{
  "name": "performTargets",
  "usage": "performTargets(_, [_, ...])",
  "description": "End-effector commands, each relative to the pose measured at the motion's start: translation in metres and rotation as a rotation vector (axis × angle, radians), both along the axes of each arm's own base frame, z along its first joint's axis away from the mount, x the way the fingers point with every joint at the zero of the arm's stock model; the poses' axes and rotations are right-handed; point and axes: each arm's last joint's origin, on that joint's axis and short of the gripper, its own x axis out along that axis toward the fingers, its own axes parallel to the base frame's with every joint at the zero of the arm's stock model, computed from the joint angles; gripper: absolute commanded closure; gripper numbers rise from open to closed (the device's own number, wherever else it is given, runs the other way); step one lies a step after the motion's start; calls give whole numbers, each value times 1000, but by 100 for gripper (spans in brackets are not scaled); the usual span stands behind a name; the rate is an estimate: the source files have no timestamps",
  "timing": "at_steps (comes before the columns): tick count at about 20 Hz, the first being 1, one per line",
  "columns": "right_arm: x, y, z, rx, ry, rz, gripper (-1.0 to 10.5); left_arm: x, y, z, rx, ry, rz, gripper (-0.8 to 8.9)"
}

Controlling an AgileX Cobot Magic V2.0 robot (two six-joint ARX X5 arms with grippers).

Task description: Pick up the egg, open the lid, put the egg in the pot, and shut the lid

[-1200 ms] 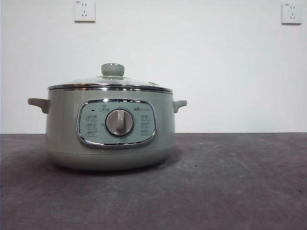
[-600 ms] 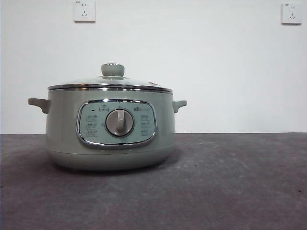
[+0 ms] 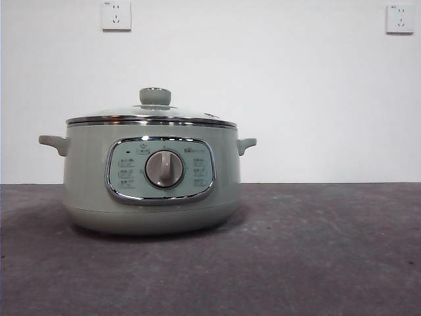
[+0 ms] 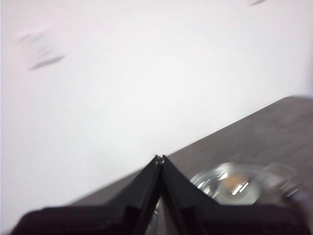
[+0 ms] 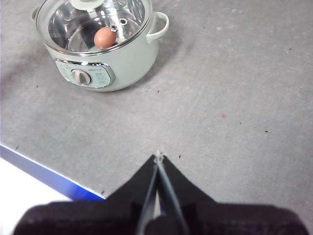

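The sage-green pot (image 3: 151, 178) stands on the grey table, left of centre in the front view, with the glass lid (image 3: 151, 115) seated on its rim and the green knob (image 3: 155, 96) on top. Through the lid in the right wrist view, the brown egg (image 5: 105, 37) lies inside the pot (image 5: 100, 46). My right gripper (image 5: 157, 155) is shut and empty, high above the table, well away from the pot. My left gripper (image 4: 160, 158) is shut and empty too, raised with the blurred lid (image 4: 230, 183) below it.
Two wall sockets (image 3: 116, 14) (image 3: 400, 18) sit on the white wall behind. A blue strip (image 5: 49, 176) marks the table's edge in the right wrist view. Grey tabletop (image 3: 316, 243) stretches to the right of the pot.
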Motion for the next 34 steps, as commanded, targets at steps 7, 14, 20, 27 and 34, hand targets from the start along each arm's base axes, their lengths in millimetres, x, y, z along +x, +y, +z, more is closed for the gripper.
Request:
performTargets(7, [0,0,-4,-12,25,-6,943,2,6,-186,-150,140,72,817])
performTargets(14, [0,0,-4,-12,25,-6,944,-6,7,-227,-209,194,121,817])
performTargets(20, [0,0,-4,-12,25,-6,943,-8,7,-229,-212,216,123,817])
performTargets(27, [0,0,-4,-13,26,-6,943,-7,7,-231,-212,239,125,817])
performTargets(34, [-2,-8,0,-43,-63,-64,944,-5,7,-233,-212,268,127,817])
